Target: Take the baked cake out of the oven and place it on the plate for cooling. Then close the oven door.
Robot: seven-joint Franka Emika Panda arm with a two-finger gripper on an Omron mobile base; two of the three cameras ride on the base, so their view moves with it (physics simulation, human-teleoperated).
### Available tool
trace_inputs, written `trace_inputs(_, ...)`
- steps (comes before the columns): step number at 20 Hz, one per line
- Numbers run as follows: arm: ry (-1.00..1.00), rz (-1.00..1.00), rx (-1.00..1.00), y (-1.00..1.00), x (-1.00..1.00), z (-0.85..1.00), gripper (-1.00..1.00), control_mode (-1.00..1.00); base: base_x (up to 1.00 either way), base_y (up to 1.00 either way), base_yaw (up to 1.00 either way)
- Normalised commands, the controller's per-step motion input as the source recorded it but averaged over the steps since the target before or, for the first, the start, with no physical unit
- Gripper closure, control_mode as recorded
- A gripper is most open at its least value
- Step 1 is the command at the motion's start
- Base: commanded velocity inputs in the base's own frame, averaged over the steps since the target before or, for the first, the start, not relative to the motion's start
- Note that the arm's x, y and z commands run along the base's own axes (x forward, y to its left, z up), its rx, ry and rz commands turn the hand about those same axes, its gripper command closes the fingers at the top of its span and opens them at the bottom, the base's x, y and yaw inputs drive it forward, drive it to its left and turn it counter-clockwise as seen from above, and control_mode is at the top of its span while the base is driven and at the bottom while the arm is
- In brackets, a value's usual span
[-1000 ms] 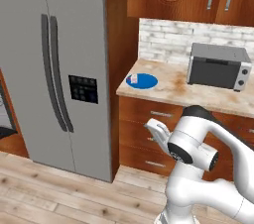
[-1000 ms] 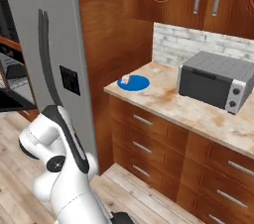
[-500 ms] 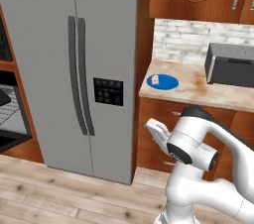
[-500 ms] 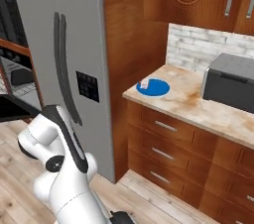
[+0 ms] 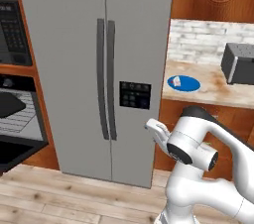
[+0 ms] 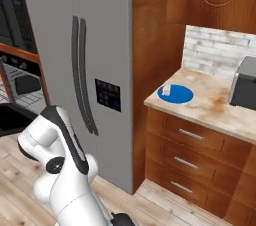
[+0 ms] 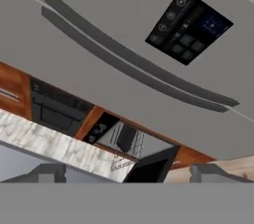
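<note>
The cake point(image 5: 177, 82) already sits on the blue plate point(image 5: 190, 85), toward the plate's fridge-side edge, on the bench point(image 5: 218, 91) to the right of the fridge point(image 5: 99, 69); so by my reading the first half of the job is done. What remains is shutting the oven door point(image 5: 12, 151): it hangs down open at the far left, past the fridge, with a dark tray on the wire rack point(image 5: 20, 119) of the oven point(image 5: 15, 114) above it. The door lies roughly flat, its long axis running side to side across the oven mouth, its free edge pointing out into the room. The cake is too small to judge any axis; its red spot faces up as far as I can tell.

The claw point(image 7: 126, 171) is spread wide and carries nothing, facing the fridge front with the oven beyond. It is well apart from the door, so the approach to its edge is not yet made
</note>
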Motion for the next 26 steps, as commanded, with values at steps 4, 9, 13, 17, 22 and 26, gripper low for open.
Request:
trace_inputs(4, 0.00, 0.00, 0.00, 0.00, 0.00, 0.00, -1.00, 1.00, 0.13, 0.70, -0.14)
trace_inputs(9, 0.00, 0.00, 0.00, 0.00, 0.00, 0.00, -1.00, 1.00, 0.13, 0.70, -0.15)
trace_inputs(13, 0.00, 0.00, 0.00, 0.00, 0.00, 0.00, -1.00, 1.00, 0.27, 0.64, -0.15)
trace_inputs(17, 0.00, 0.00, 0.00, 0.00, 0.00, 0.00, -1.00, 1.00, 0.24, 0.61, -0.15)
trace_inputs(22, 0.00, 0.00, 0.00, 0.00, 0.00, 0.00, -1.00, 1.00, 0.28, 0.54, -0.16)
trace_inputs(26, 0.00, 0.00, 0.00, 0.00, 0.00, 0.00, -1.00, 1.00, 0.36, 0.51, -0.16)
